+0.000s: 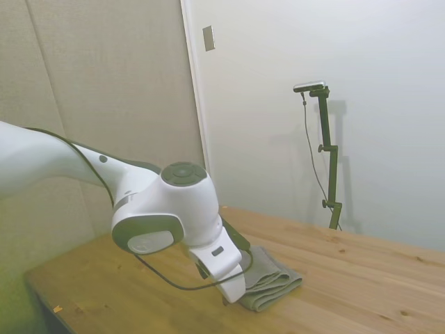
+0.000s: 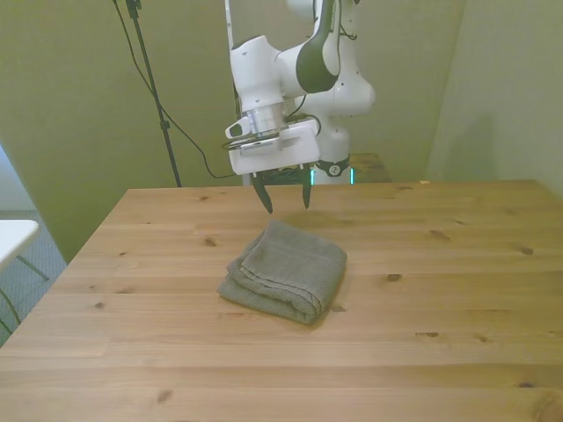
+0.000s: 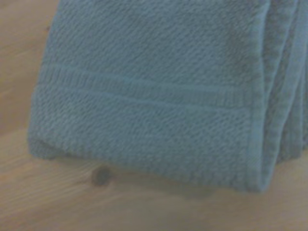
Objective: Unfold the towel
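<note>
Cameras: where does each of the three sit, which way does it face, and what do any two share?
Side view: off one side of the table, looking across it; the white arm's wrist joint fills the foreground, partly hiding the towel.
Front view: across the table, facing the robot; shows the arm and the open gripper above the towel's far edge.
Wrist view: on the wrist, looking down close at the towel's folds; no robot parts show.
Shared: all three show the folded towel on wood.
</note>
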`<state>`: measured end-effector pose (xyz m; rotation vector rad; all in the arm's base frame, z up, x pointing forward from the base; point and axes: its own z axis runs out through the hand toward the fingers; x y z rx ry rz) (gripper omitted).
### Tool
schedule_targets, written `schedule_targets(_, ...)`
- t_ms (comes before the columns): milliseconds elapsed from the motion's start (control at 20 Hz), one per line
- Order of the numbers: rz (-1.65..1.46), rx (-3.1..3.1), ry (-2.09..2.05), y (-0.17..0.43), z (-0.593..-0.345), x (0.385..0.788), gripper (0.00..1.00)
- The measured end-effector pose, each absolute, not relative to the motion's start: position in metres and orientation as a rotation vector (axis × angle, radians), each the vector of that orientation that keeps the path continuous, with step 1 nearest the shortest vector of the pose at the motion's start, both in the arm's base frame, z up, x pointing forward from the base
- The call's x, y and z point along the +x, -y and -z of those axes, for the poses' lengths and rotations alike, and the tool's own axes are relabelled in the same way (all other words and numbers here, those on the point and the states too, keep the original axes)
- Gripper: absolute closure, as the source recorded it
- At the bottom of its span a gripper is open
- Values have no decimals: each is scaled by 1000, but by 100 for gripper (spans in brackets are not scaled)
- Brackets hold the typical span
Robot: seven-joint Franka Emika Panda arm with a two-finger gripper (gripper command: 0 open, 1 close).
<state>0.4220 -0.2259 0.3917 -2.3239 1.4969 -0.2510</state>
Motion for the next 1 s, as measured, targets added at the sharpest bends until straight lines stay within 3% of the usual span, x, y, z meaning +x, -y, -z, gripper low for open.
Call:
schedule_targets(450, 295, -2250, -1371, 255, -371, 442, 0)
schedule_targets(1000, 296, -2220, -1282, 253, -370, 442, 0)
